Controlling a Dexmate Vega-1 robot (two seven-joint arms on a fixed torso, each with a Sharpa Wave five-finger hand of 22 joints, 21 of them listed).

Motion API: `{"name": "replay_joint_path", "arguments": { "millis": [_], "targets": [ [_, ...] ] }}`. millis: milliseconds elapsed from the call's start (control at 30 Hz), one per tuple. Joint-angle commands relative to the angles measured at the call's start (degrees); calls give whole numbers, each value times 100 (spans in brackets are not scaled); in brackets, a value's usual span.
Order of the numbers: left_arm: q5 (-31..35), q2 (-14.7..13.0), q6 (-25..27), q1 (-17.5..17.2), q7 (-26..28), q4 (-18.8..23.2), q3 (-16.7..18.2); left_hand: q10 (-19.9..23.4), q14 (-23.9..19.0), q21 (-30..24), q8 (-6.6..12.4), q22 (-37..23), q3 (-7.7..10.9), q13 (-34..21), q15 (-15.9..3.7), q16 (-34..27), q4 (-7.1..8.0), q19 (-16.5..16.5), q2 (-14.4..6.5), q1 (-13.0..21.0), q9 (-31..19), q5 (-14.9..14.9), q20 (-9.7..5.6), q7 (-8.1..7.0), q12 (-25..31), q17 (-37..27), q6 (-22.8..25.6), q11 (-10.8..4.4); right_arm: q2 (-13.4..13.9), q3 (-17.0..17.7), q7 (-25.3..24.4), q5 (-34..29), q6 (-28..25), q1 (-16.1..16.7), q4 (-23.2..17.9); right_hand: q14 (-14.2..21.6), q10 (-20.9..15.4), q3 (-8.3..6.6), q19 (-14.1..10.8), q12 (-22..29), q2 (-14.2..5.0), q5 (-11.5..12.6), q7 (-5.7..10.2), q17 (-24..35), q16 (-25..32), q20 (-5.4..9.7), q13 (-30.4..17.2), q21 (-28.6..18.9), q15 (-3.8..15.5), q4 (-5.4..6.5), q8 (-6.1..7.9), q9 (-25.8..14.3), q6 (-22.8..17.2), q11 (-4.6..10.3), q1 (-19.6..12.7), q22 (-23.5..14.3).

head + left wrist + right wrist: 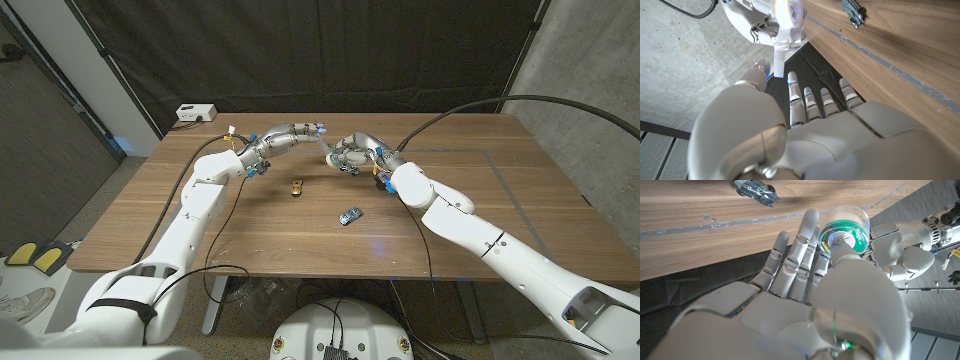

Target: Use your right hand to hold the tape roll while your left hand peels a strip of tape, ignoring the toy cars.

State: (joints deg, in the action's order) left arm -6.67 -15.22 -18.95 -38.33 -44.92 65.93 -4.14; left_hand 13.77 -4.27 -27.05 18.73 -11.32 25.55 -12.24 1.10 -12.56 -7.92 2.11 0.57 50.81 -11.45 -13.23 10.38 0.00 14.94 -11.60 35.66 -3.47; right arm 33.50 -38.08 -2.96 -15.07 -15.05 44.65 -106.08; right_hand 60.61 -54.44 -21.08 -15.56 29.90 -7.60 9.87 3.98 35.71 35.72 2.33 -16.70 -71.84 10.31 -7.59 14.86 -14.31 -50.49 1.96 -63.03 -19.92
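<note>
Head view, near to far: two toy cars on the desk [520, 200], a blue one [349, 215] closer in and a yellow one [297, 186] just past it, both well clear of the hands. Beyond them the hands meet above the far part of the desk. The right hand [352, 155] has the one tape roll [844, 233] pinched between thumb and fingers, clear tape on a green core. The left hand [298, 131] reaches its fingertips toward the roll; can't really tell if it's pinching any tape.
</note>
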Motion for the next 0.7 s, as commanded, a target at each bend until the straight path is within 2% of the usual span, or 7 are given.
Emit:
{"name": "replay_joint_path", "arguments": {
  "millis": [33,133,300,400,500,567,700],
  "targets": [
    [-23,-22,-18,-38,253,52,-69,354,-186,-27,181,-26,59,-10,-57,-85,10,-107,-125,135,-7,83,2,-26,100,-17,740,-124,-33,15,-50,44,64,-12,79,28,-678,18,18,23,-216,26,186,27,-12,433,-935,-46,320,14,33,-19,-355,633,-149,6],
    [-38,15,-38,-54,361,45,-52,401,-246,-45,110,-27,67,-8,-95,-104,11,-157,-154,167,1,96,-3,-102,103,-17,643,-111,-39,16,-51,50,40,-9,77,36,-687,20,24,23,-214,26,184,34,-12,436,-942,-65,320,15,26,-20,-357,632,-148,18],
    [-120,94,-71,-77,469,7,-11,708,-445,-90,163,-31,121,-3,-212,-166,15,-274,-304,295,24,134,-36,-301,165,-19,1057,-293,-39,20,-69,59,62,-1,82,47,-697,23,37,18,-208,26,184,53,-8,434,-948,-94,319,14,20,-25,-362,613,-148,35],
    [-119,131,-73,-114,591,37,8,856,-486,-120,229,-35,149,-3,-259,-168,23,-338,-396,356,30,170,-57,-539,180,-17,1402,-405,-39,17,-65,65,83,-13,103,45,-706,24,41,14,-208,26,186,56,-14,433,-948,-110,319,13,16,-29,-363,617,-148,45],
    [-135,150,-75,-131,656,44,22,925,-566,-137,310,-38,189,-3,-289,-185,6,-366,-471,437,26,193,-64,-586,175,-12,1700,-440,-49,12,-69,72,106,-26,134,50,-707,25,54,8,-207,26,187,71,-10,434,-950,-125,319,14,13,-34,-365,621,-147,55],
    [-131,151,-93,-138,689,46,23,1115,-638,-166,417,-42,211,-2,-348,-194,0,-416,-535,505,20,229,-89,-476,203,-8,2082,-511,-57,15,-67,87,128,-34,155,43,-708,25,58,6,-209,26,187,66,-20,436,-953,-135,319,15,11,-37,-367,620,-146,61],
    [-108,130,-104,-149,737,78,9,1185,-683,-194,431,-43,224,-1,-437,-190,-20,-464,-553,568,15,255,-166,-317,185,-1,2214,-542,-63,7,-76,89,205,-61,216,49,-713,26,61,1,-208,25,185,73,-22,433,-957,-158,319,14,6,-39,-373,616,-148,74]
  ]
}}
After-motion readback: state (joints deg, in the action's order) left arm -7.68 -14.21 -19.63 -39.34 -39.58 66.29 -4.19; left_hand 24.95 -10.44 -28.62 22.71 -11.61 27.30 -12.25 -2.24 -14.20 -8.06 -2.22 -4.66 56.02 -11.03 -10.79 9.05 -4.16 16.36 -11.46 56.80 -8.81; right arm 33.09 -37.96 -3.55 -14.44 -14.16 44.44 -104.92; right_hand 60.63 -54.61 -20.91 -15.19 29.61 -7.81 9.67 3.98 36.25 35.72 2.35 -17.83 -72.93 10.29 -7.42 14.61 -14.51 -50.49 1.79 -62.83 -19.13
